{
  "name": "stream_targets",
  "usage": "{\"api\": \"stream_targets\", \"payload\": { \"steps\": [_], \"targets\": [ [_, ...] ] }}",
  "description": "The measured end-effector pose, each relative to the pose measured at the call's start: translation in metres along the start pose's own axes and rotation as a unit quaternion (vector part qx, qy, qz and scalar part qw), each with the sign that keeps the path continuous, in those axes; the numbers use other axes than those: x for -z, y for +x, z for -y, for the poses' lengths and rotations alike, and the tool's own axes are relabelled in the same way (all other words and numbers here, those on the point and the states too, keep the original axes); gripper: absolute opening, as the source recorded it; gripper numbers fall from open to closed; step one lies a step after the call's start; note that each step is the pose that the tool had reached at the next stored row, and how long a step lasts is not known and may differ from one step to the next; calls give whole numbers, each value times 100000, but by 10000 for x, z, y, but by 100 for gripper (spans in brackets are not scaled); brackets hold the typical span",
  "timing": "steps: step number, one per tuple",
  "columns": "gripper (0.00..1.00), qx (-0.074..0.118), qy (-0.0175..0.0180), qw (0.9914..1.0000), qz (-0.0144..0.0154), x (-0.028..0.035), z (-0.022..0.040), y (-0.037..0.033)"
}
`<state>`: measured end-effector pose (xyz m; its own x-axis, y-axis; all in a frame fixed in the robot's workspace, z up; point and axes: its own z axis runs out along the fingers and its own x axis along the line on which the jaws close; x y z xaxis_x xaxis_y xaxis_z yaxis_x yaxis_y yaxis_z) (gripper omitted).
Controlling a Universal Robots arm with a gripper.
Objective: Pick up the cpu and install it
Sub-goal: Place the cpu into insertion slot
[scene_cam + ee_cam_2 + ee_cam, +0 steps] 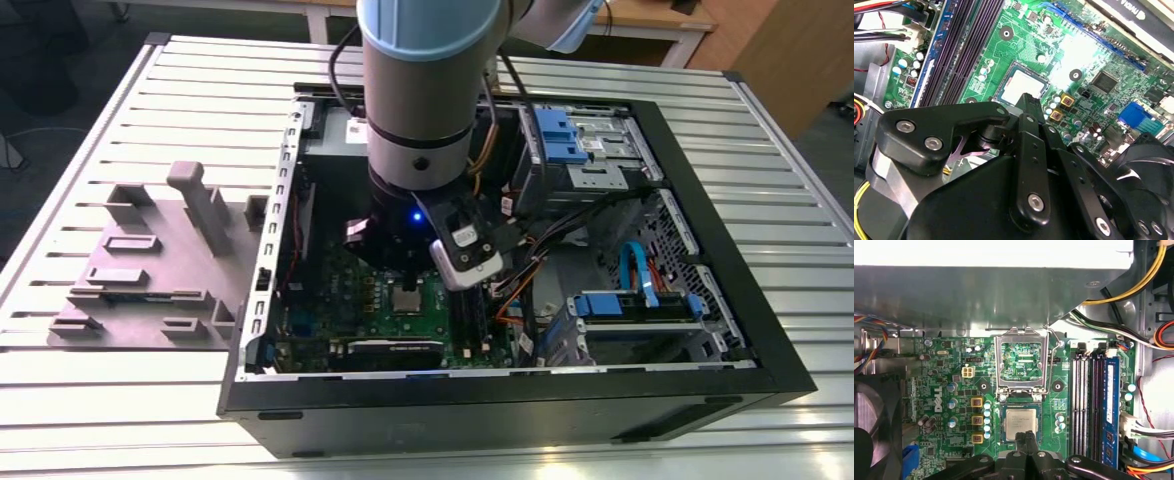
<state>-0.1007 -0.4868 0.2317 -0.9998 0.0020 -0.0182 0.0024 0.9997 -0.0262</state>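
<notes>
We take this for a robotics lab or test workshop, not a home or an office. We see a bench (120,420) topped with ribbed aluminium profiles, and an industrial robot arm (420,90) reaching down over it. On the bench lies a desktop computer case (507,405) with its side off, its motherboard (944,390) bare and the cpu (1020,423) uncovered below a raised socket frame (999,362). Beside the case, toward the exterior view's left, sits a grey fixture (147,270) with slots and posts. Behind the bench we make out wooden furniture (787,50).
</notes>
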Motion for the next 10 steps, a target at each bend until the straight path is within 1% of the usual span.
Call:
{"api": "stream_targets", "payload": {
  "steps": [10],
  "targets": [
    [10, 2, 0, 100000, 1, 31, 1, -1]
  ]
}}
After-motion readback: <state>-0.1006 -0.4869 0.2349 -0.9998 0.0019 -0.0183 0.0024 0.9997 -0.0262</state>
